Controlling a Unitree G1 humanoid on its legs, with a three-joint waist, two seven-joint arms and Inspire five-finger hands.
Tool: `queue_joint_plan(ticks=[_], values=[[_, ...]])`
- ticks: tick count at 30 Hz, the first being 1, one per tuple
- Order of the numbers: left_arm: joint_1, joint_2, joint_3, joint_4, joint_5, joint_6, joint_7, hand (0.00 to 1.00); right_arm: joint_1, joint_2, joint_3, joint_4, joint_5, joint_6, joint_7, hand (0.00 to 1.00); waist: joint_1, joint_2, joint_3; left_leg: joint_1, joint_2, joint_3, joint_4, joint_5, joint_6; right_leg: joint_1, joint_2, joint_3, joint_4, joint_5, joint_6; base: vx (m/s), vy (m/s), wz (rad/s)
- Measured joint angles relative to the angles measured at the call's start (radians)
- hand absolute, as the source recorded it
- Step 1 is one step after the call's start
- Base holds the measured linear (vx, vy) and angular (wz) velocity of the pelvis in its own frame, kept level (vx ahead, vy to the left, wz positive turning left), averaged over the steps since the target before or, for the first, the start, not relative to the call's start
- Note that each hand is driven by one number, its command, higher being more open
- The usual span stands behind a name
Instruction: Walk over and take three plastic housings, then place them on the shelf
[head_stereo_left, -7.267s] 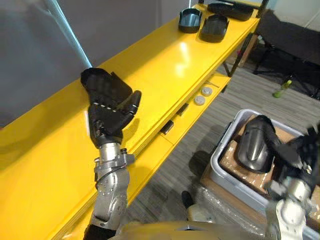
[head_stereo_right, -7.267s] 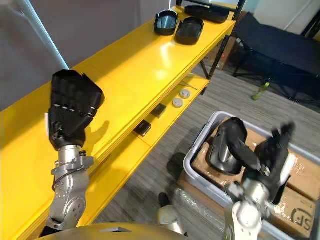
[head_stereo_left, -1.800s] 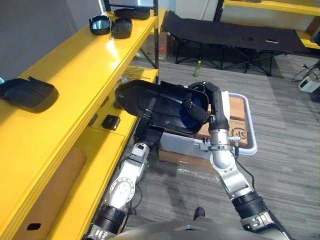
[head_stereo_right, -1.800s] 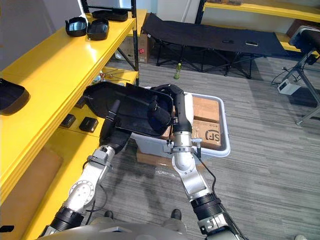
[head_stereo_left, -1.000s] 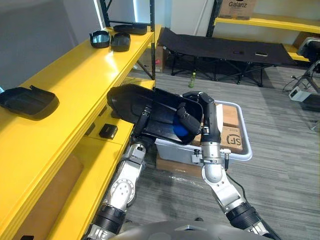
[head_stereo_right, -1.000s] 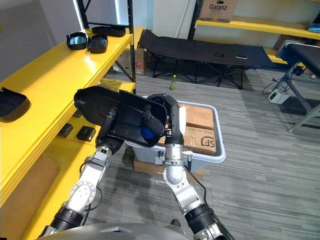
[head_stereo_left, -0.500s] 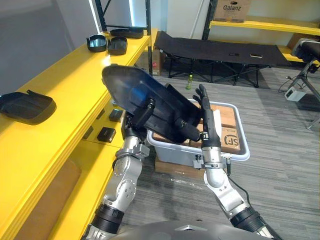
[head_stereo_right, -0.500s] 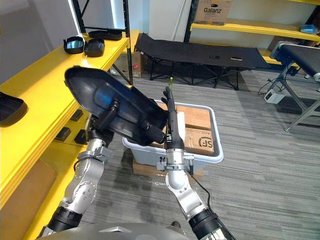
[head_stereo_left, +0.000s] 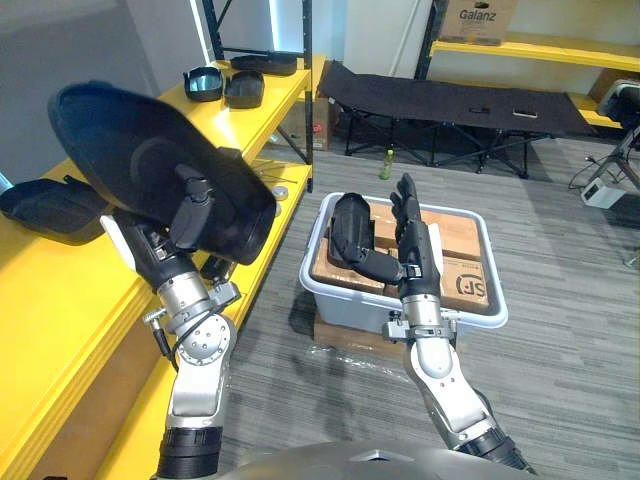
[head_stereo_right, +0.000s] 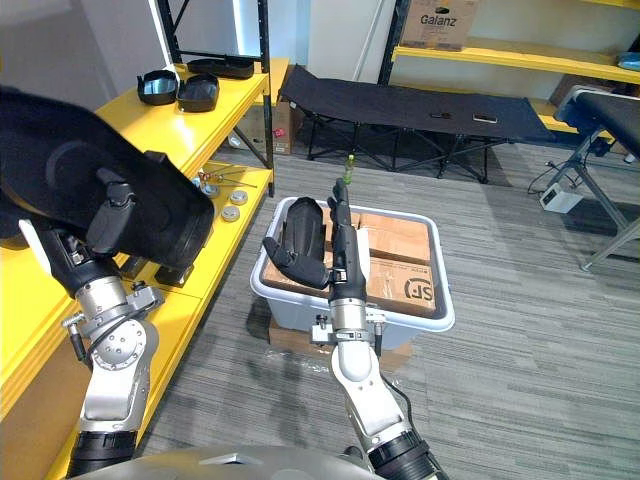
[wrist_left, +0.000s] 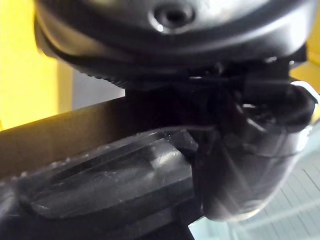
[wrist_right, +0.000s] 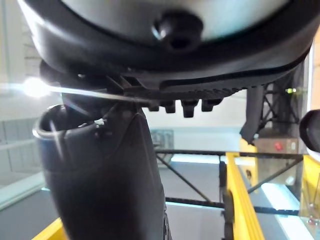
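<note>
1. Now the left hand (head_stereo_left: 188, 207) is curled round a big black housing (head_stereo_left: 130, 150), raised near the edge of the yellow shelf (head_stereo_left: 60, 300) at 9 o'clock.
2. Carry it further toward 9 o'clock, over bare shelf and clear of the second housing (head_stereo_left: 40, 205) lying there.
3. Lower it flat before loosening the grip; tilted, it could slide off.
4. The right hand (head_stereo_left: 412, 250) is flat and empty at 12 o'clock, over the bin (head_stereo_left: 480, 318) holding a third housing (head_stereo_left: 350, 230).

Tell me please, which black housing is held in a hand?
The big housing gripped by the left hand; the others lie on the yellow shelf or in the bin.
</note>
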Motion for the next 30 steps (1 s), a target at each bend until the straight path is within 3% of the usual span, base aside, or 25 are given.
queue_joint_plan(ticks=[2,3,4,6,10,14,19,20,30], values=[[-0.004,0.05,-0.06,-0.036,-0.001,-0.016,-0.108,0.0,-0.013,-0.008,-0.001,0.0,0.011,0.0,0.053,1.0,-0.003,0.006,0.004,-0.004,0.0,0.0,0.006,-0.005,0.0,-0.002,0.0,0.0,0.0,-0.001,-0.002,0.0,0.0,0.0],[-0.04,0.107,-0.123,-0.062,-0.006,-0.02,-0.225,0.0,-0.029,-0.04,-0.003,0.001,0.047,0.0,0.113,1.0,-0.002,0.012,0.006,-0.008,0.0,0.0,0.007,-0.005,0.0,-0.005,0.0,0.0,0.0,-0.001,-0.002,0.0,0.0,0.0],[-0.045,0.116,-0.132,-0.067,-0.006,-0.022,-0.244,0.0,-0.033,-0.043,-0.003,0.001,0.05,0.001,0.124,1.0,-0.003,0.013,0.007,-0.008,0.0,0.0,0.007,-0.005,0.0,-0.006,0.0,0.0,0.0,-0.001,-0.001,0.0,0.0,0.0],[-0.087,0.164,-0.185,-0.08,-0.011,-0.045,-0.365,0.0,-0.061,-0.077,-0.005,0.001,0.089,0.001,0.201,1.0,-0.01,0.02,0.01,-0.01,0.0,0.0,0.008,-0.005,0.0,-0.008,0.0,0.0,0.0,0.002,0.003,0.0,0.0,0.0],[-0.117,0.227,-0.185,-0.113,-0.073,-0.063,-0.517,0.0,-0.086,-0.159,-0.051,0.003,0.133,0.004,0.315,1.0,-0.028,0.037,0.01,-0.009,0.0,0.001,0.008,-0.005,0.0,-0.008,0.0,0.001,0.0,0.003,0.005,0.0,0.0,0.0],[-0.125,0.269,-0.185,-0.114,-0.077,-0.065,-0.575,0.0,-0.137,-0.231,-0.056,0.004,0.156,0.023,0.404,1.0,-0.025,0.04,0.012,-0.008,0.0,0.001,0.007,-0.005,0.0,-0.007,0.0,0.001,0.0,0.004,0.005,0.0,0.0,0.0],[-0.15,0.315,-0.182,-0.115,-0.101,-0.061,-0.601,0.0,-0.145,-0.237,-0.056,0.004,0.167,0.056,0.455,1.0,-0.021,0.039,0.013,-0.008,0.0,0.0,0.007,-0.005,0.0,-0.006,0.0,0.001,0.0,0.004,0.005,0.0,0.0,0.0],[-0.15,0.316,-0.182,-0.115,-0.107,-0.054,-0.603,0.0,-0.145,-0.237,-0.056,0.004,0.169,0.062,0.462,0.0,-0.023,0.039,0.013,-0.008,0.0,0.0,0.007,-0.005,0.0,-0.006,0.0,0.001,0.0,0.004,0.005,0.0,0.0,0.0],[-0.183,0.332,-0.191,-0.137,-0.115,-0.008,-0.619,0.0,-0.146,-0.235,-0.057,0.004,0.198,0.078,0.489,0.0,-0.026,0.026,0.023,-0.009,0.0,0.0,0.008,-0.005,0.0,-0.006,0.0,0.0,0.0,0.004,0.005,0.0,0.0,0.0]])
